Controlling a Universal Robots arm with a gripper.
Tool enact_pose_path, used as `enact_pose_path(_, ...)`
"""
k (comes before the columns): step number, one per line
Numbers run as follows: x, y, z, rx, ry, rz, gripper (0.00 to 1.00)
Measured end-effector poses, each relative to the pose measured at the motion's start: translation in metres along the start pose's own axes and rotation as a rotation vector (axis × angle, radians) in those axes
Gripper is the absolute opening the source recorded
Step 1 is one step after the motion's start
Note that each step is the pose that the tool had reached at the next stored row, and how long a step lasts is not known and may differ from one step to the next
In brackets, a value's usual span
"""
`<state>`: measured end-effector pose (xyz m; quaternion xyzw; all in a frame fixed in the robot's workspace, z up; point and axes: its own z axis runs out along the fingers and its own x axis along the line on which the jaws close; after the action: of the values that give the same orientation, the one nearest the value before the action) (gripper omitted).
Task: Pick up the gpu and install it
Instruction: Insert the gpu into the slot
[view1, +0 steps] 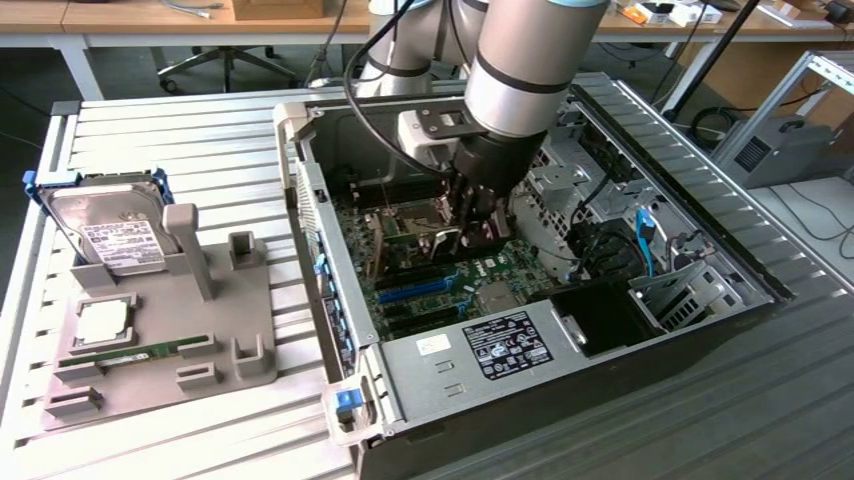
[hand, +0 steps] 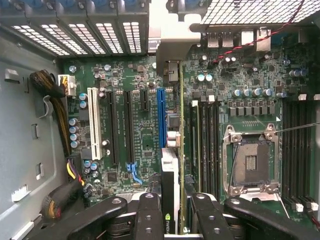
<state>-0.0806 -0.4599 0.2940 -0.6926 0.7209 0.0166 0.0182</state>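
Observation:
My gripper (view1: 467, 235) is down inside the open computer case (view1: 441, 380), over the green motherboard (view1: 501, 270). It is shut on the gpu (hand: 170, 170), which stands edge-on between the black fingers (hand: 150, 215). The card runs from the fingers to its silver bracket (hand: 172, 45), towards the case's rear slot openings. It hangs just beside the long blue expansion slot (hand: 161, 115), between that slot and the memory slots (hand: 205, 145). Whether its edge is in a slot I cannot tell.
Outside the case, at the exterior view's left, a grey fixture (view1: 147, 340) holds a hard drive in a blue frame (view1: 107, 225), a processor chip (view1: 104, 322) and a green memory stick (view1: 140, 350). The open processor socket (hand: 250, 160) and cable bundles (hand: 55, 90) flank the card.

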Motion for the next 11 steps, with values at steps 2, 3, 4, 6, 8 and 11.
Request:
enact_pose_path(2,0.0000,0.0007,0.0001,0.0001,-0.0002,0.000,0.27)
enact_pose_path(3,0.0001,0.0022,0.0001,0.0004,-0.0002,0.000,0.27)
enact_pose_path(4,0.0001,0.0036,0.0001,0.0007,-0.0002,0.000,0.27)
enact_pose_path(6,0.0007,0.0044,0.0009,0.0014,-0.0003,0.000,0.27)
enact_pose_path(8,0.0042,0.0044,0.0027,0.0025,-0.0003,0.000,0.27)
enact_pose_path(11,0.0062,0.0051,0.0038,0.0034,-0.0006,-0.001,0.27)
